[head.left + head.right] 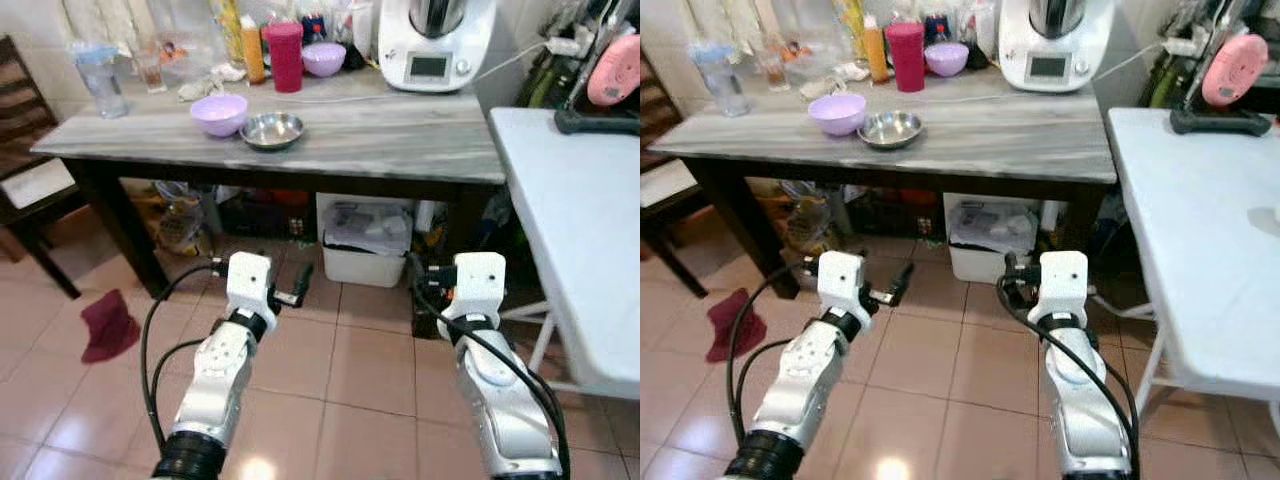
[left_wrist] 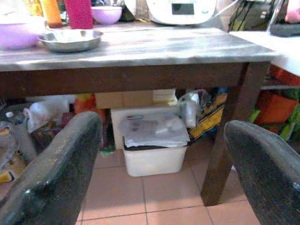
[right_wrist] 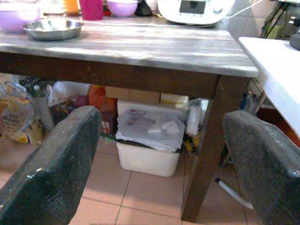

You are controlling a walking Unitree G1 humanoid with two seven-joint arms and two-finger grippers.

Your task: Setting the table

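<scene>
Round steel bowl (image 1: 271,130) touching lilac plastic bowl (image 1: 219,113) on streaked grey wood-grain table (image 1: 400,140). Left gripper (image 2: 159,173), right gripper (image 3: 161,164) wide open, empty, above table-top height.

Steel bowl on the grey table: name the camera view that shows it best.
Left eye view: the steel bowl is seen from above, whole, beside the lilac bowl. The right eye view matches it. Both wrist views show it side-on, low, at table-top level.

A shiny round steel bowl (image 1: 271,130) and a matt lilac plastic bowl (image 1: 219,113) sit on a grey, wood-grained tabletop (image 1: 400,135) with dark wooden legs. Glossy pinkish floor tiles (image 1: 340,380) carry a crumpled maroon cloth (image 1: 107,325); the silver arms look smooth metal.
</scene>
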